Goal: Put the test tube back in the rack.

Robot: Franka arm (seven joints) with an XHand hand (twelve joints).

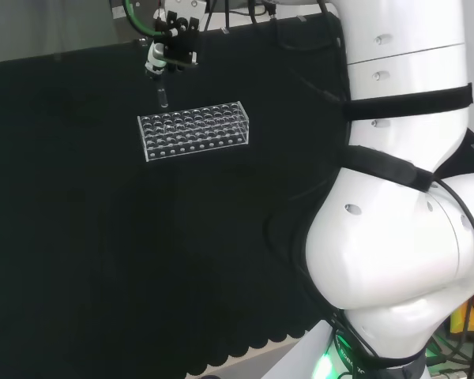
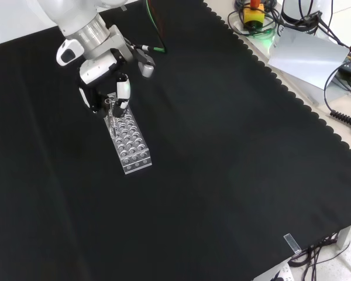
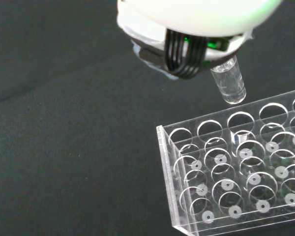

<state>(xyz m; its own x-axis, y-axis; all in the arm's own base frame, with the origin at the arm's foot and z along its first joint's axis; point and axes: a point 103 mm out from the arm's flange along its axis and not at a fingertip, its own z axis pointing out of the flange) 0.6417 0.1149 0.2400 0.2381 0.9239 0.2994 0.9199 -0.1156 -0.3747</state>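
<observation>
A clear plastic test tube rack [image 1: 193,130] with many round holes lies on the black cloth; it also shows in the front view [image 2: 128,140] and close up in the wrist view [image 3: 236,167]. The black and white hand [image 1: 172,43] hangs above the rack's far left end in the head view, its fingers curled round a clear test tube [image 1: 163,95]. The tube hangs upright, its rounded bottom [image 3: 229,84] just above the rack's outer row of holes, apart from it. In the front view the hand [image 2: 108,82] stands over the rack's upper end.
The arm's big white links [image 1: 403,197] stand at the right of the head view. Cables, an orange and green device [image 2: 254,14] and a grey sheet [image 2: 307,55] lie past the cloth's scalloped edge at the front view's upper right.
</observation>
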